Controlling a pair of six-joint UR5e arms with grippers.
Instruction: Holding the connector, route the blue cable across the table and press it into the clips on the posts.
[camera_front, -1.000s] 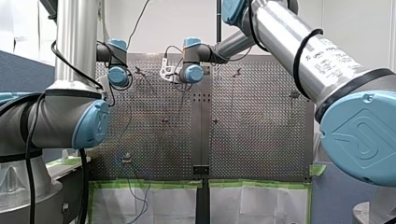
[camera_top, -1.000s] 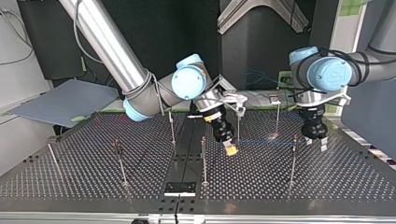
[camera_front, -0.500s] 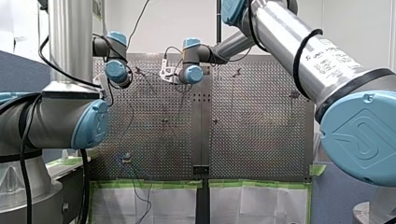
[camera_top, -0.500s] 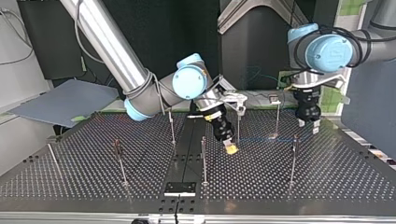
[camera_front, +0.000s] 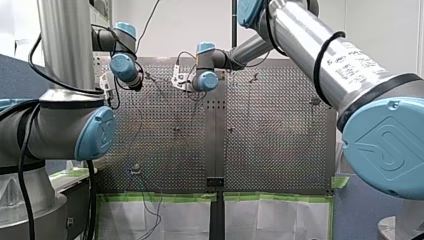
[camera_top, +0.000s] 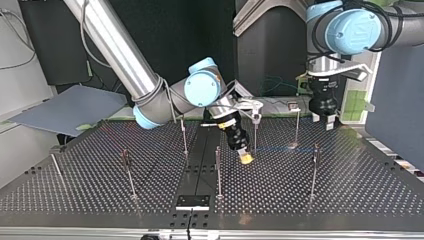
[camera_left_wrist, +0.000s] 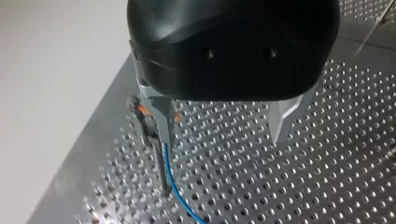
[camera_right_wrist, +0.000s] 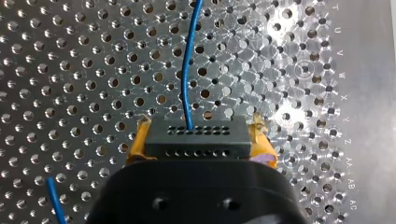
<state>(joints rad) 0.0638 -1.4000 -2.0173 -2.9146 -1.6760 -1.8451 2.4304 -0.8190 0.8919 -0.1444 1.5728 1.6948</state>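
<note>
Perforated metal table (camera_top: 100, 165) fills the top view, with dark panels behind it and a grey board (camera_top: 70, 107) at nine o'clock. Near centre my right gripper (camera_top: 245, 158) clamps the black connector (camera_right_wrist: 196, 135) between yellow pads; the blue cable (camera_right_wrist: 187, 70) runs ahead over the holes. At two o'clock my left gripper (camera_top: 322, 121) hangs above the table, metal fingers spread wide, a thin clip post (camera_left_wrist: 156, 154) beside one finger, the cable passing it.
</note>
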